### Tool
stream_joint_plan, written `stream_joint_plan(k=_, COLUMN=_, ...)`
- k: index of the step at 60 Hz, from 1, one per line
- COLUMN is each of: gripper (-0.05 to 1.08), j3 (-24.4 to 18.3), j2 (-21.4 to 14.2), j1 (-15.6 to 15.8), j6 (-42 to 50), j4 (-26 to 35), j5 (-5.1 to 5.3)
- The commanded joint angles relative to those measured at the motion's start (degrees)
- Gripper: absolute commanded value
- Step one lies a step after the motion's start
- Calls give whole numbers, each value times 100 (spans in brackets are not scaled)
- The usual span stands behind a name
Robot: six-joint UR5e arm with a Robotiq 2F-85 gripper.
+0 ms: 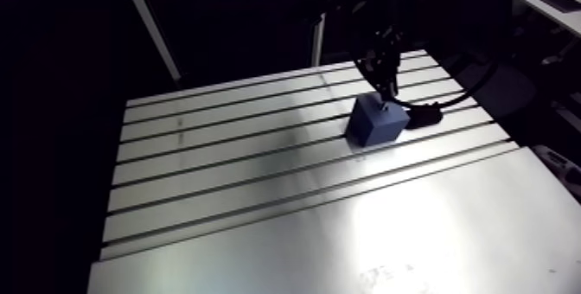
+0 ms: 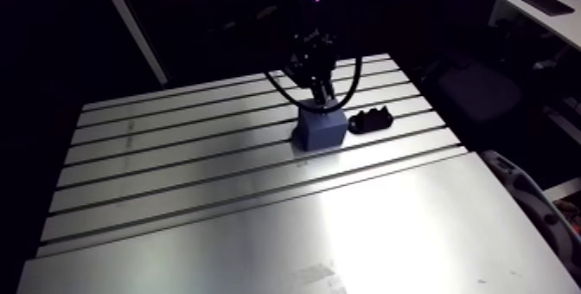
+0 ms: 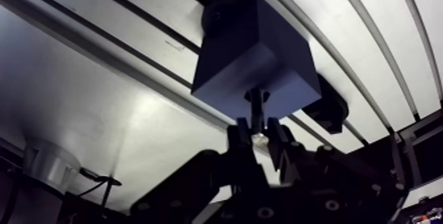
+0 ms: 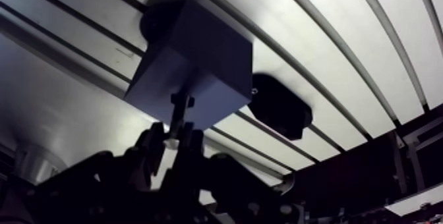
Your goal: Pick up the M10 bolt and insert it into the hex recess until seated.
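We hold the M10 bolt point(image 3: 257, 103) clamped in the gripper point(image 3: 259, 133), its head at the blue block point(image 3: 254, 49); pickup looks done; seating in the unseen hex recess is left.

The bolt point(image 3: 257, 111) stands pinched between the fingers point(image 3: 241, 136); straight ahead of the fingers sits the block point(image 3: 254, 49), resting on the counter point(image 3: 118, 108); the bolt's far end meets the block's top face; a low piece point(image 3: 329, 105) lies on the counter just beside the block, off to one side of the fingers.
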Motion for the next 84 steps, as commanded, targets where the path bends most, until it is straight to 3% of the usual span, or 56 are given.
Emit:
stream_joint_plan(k=1, gripper=98, j3=-7, j2=12, j1=-6, j6=5, j4=-20, j5=0)
stream_joint_plan(k=59, gripper=94, j3=62, j2=3, j1=-6, j6=5, j4=-21, j5=0)
stream_joint_plan(k=60, gripper=88, j3=62, j2=3, j1=-6, j6=5, j4=-27, j5=7)
stream_joint_plan(k=61, gripper=88, j3=62, j2=3, j1=-6, j6=5, j4=-27, j5=7)
stream_joint_plan(k=62, gripper=75, j3=62, j2=3, j1=-6, j6=12, j4=-28, j5=1)
stream_joint_plan(k=63, gripper=75, j3=62, j2=3, j1=-6, j6=12, j4=-28, j5=1)
stream_joint_plan(k=65, gripper=37, j3=70, j2=-13, j1=-6, j6=13, j4=-27, j5=9)
stream_joint_plan(k=66, gripper=37, j3=70, j2=-13, j1=-6, j6=13, j4=-27, j5=9)
stream_joint_plan(k=68, gripper=16, j3=71, j2=-22, j1=-6, j6=21, j4=-36, j5=32)
stream_joint_plan(k=70, gripper=16, j3=71, j2=-22, j1=-6, j6=21, j4=-36, j5=32)
stream_joint_plan(k=71, gripper=2, j3=71, j2=-30, j1=-6, j6=22, j4=-45, j5=50)
stream_joint_plan(k=84, gripper=0, j3=30, j2=-92, j1=-6, j6=40, j4=-247, j5=189)
